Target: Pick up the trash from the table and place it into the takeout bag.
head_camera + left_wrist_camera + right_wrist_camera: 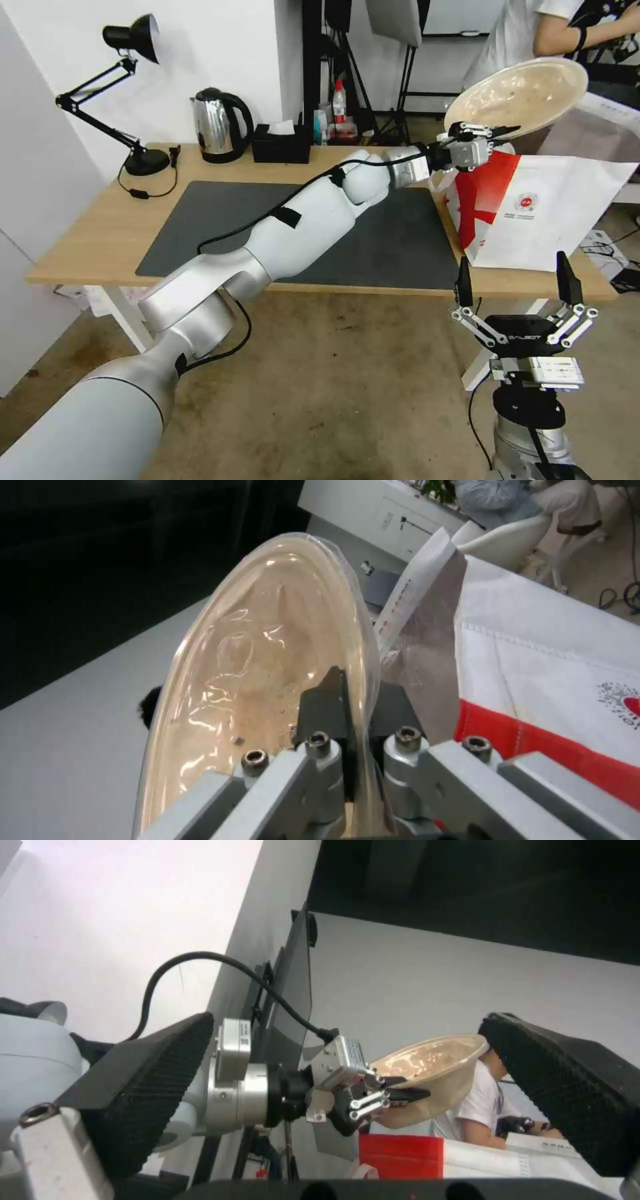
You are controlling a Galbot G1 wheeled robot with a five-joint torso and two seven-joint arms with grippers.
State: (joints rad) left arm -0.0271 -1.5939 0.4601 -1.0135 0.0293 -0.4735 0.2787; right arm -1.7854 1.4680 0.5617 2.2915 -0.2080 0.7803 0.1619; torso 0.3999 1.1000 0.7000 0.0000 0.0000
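Observation:
My left arm reaches across the table (pixel 100 233), and its gripper (pixel 497 130) is shut on the rim of the shallow beige bowl (pixel 520 93). The bowl is held tilted in the air above the left end of the takeout bag (pixel 553 213), which stands at the table's right end. In the left wrist view the fingers (pixel 327 700) pinch the bowl's edge (pixel 253 645) beside the bag's silvery lining (pixel 433 645). My right gripper (pixel 515 280) is open and holds nothing, pointing upward, its fingers well above table height near the table's right front edge. From the right wrist view the bowl (pixel 433 1065) sits above the bag's red panel (pixel 407 1155).
A dark grey mat (pixel 220 220) covers the middle of the table. A steel kettle (pixel 217 123), a black tissue box (pixel 280 143) and a black desk lamp (pixel 133 93) stand along the back edge. A person (pixel 527 27) is behind the bag.

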